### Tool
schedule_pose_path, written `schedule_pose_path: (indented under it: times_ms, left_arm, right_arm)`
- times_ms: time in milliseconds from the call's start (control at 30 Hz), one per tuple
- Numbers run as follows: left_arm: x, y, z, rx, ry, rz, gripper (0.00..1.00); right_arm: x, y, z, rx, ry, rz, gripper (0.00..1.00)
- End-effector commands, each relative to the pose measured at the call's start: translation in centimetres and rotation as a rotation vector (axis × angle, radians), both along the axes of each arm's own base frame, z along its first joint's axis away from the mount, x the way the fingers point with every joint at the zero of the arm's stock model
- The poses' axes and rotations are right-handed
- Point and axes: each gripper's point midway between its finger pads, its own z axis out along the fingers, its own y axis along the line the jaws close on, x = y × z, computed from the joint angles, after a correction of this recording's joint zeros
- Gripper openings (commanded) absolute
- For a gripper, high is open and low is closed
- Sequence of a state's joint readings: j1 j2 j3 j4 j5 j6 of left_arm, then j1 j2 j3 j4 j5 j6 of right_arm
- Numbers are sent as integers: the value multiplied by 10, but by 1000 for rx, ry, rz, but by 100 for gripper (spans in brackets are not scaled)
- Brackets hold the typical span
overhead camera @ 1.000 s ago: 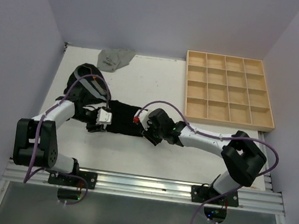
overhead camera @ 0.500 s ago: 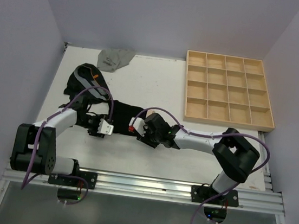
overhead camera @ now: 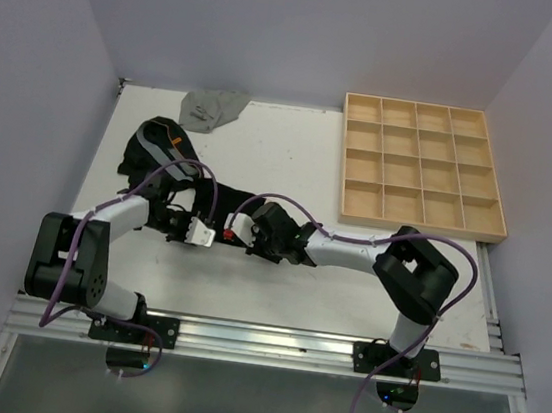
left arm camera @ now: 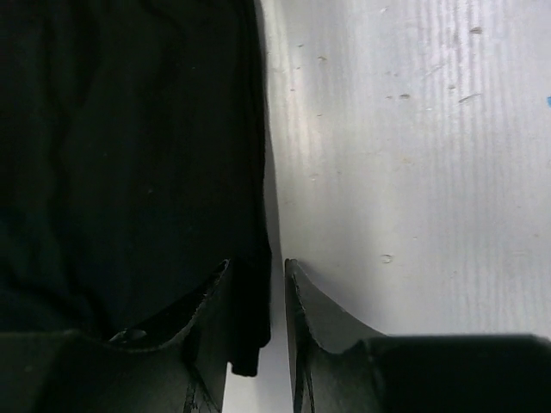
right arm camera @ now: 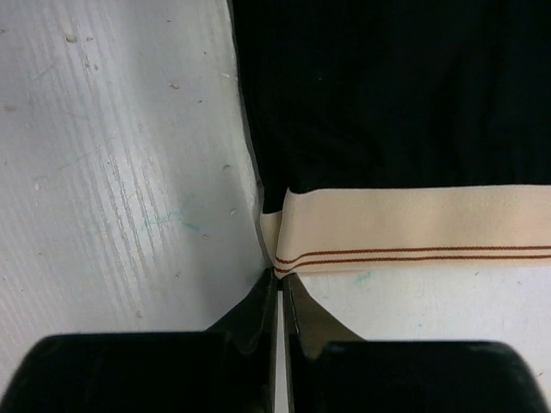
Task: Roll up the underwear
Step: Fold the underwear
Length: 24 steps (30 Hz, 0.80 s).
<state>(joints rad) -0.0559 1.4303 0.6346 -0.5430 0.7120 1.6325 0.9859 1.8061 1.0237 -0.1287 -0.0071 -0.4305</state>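
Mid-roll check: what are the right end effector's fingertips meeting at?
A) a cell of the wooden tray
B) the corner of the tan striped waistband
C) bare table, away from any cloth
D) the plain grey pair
B: in the right wrist view, the right end effector has its fingertips together at the corner of the tan waistband of the black briefs.
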Motion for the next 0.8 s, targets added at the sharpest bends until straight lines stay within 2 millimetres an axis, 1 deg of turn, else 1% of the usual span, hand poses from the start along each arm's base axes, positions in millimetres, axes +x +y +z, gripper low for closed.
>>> schedule_pose_path:
  times_ms: [0, 100, 133, 167, 200, 267, 300, 333, 367, 433, 467, 533, 567, 633, 700, 733, 767]
  left_arm:
    - [12, 9, -10, 63, 6, 37, 32]
    - [14, 13, -14, 78, 14, 56, 25]
    - [14, 13, -14, 79, 17, 57, 20]
    - [14, 13, -14, 81, 17, 58, 18]
    - [15, 13, -12, 81, 17, 56, 12]
    - [14, 13, -9, 83, 21, 45, 8]
    - [5, 12, -9, 82, 58, 32, 6]
    - [6, 11, -4, 79, 48, 12, 1]
    - [-7, 10, -3, 73, 94, -5, 0]
    - [-13, 8, 4, 64, 88, -36, 0]
    - [-21, 6, 7, 55, 109, -45, 0]
    - [-28, 6, 10, 53, 98, -65, 0]
    - [-33, 6, 11, 50, 112, -68, 0]
    - [-39, 6, 11, 48, 117, -74, 0]
    - [-39, 5, 11, 43, 113, -62, 0]
    - [-39, 5, 11, 37, 121, -38, 8]
    - [-36, 3, 12, 24, 118, -31, 9]
  right_arm:
    - [-7, -12, -17, -93, 35, 13, 2]
    - [-9, -13, -18, -97, 39, 15, 0]
    - [-10, -12, -16, -91, 37, 16, 0]
    - [-11, -13, -15, -90, 39, 16, 0]
    - [-11, -16, -14, -88, 40, 10, 0]
    - [-14, -17, -11, -81, 42, 6, 0]
    - [-14, -18, -8, -75, 39, 1, 0]
    - [-22, -17, -8, -60, 72, 11, 0]
    - [-23, -16, 0, -34, 73, 12, 0]
    - [-32, -15, 4, -1, 105, 14, 0]
    - [-34, -13, 13, 28, 105, 15, 0]
    - [-39, -13, 17, 52, 127, 10, 0]
    - [-42, -10, 25, 80, 131, 15, 0]
    - [-46, -9, 29, 95, 146, 15, 0]
    - [-48, -9, 28, 95, 164, 16, 0]
    - [-50, -8, 29, 94, 174, 15, 1]
    - [-52, -6, 29, 95, 177, 20, 7]
